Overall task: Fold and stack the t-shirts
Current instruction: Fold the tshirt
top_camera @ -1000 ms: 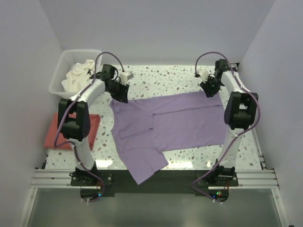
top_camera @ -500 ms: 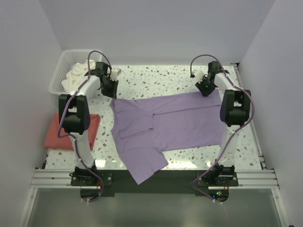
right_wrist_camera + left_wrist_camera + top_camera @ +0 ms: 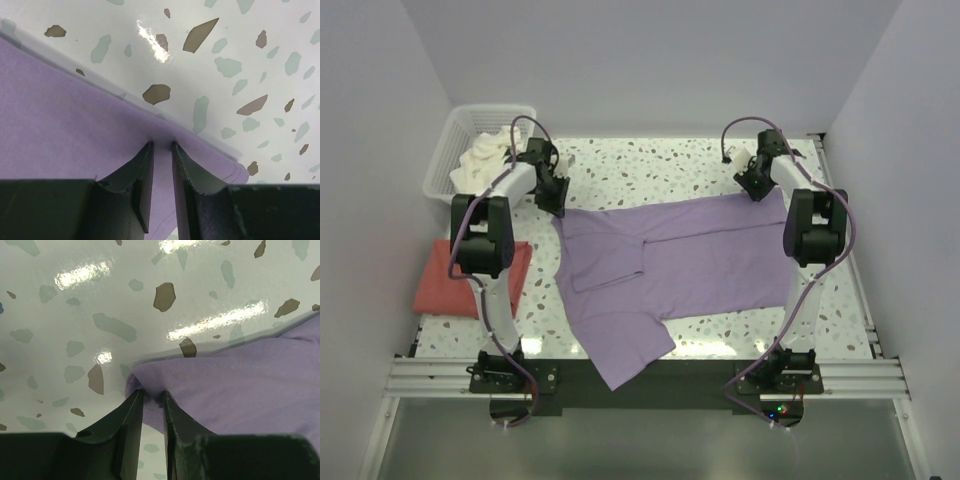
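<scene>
Left pincer (image 3: 152, 395) nipping lilac t-shirt (image 3: 710, 255), speckled glossy table (image 3: 650, 165)

Both arms inspected. Left arm (image 3: 492, 310) and right arm (image 3: 805, 300): white link shells, black joint housings. 1 purple cable (image 3: 523, 119) loops above each wrist and trails down to a black base plate (image 3: 505, 378). Left tool (image 3: 152, 396) and right tool (image 3: 162, 146): matte black fingers, tapering to narrow tips.
</scene>
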Tool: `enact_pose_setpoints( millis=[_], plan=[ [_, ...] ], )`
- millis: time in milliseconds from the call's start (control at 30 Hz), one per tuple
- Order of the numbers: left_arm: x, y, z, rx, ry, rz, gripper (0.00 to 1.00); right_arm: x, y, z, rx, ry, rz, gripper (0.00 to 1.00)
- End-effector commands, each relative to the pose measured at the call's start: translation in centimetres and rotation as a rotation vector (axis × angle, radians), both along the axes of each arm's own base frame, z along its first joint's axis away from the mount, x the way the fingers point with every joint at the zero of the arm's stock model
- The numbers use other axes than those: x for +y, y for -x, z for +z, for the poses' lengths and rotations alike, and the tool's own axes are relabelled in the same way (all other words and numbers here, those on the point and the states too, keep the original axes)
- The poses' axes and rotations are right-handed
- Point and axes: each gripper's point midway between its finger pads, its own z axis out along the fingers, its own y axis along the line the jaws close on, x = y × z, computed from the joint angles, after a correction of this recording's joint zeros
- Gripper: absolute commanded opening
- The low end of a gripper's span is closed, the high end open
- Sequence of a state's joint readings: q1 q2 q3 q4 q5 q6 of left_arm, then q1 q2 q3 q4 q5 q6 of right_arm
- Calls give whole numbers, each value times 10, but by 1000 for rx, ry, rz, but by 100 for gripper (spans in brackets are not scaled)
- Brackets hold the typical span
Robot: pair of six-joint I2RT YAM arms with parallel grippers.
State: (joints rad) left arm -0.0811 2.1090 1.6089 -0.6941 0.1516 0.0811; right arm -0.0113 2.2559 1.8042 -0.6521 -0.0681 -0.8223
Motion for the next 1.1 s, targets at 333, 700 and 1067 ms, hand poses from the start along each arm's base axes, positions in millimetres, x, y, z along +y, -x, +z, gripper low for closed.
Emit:
enact_pose_setpoints(
  millis=[333,700,1067],
  plan=[
    [-10,-19,8,-56,117,45,17,-9,-7,-4,-17,55,-32,19],
    [38,-5,7,-49,-38,122,0,-12,-15,-5,-23,136,-94,11],
    [24,-24,41,-147,36,47,23,4,-19,35,-71,63,-106,14]
  ],
)
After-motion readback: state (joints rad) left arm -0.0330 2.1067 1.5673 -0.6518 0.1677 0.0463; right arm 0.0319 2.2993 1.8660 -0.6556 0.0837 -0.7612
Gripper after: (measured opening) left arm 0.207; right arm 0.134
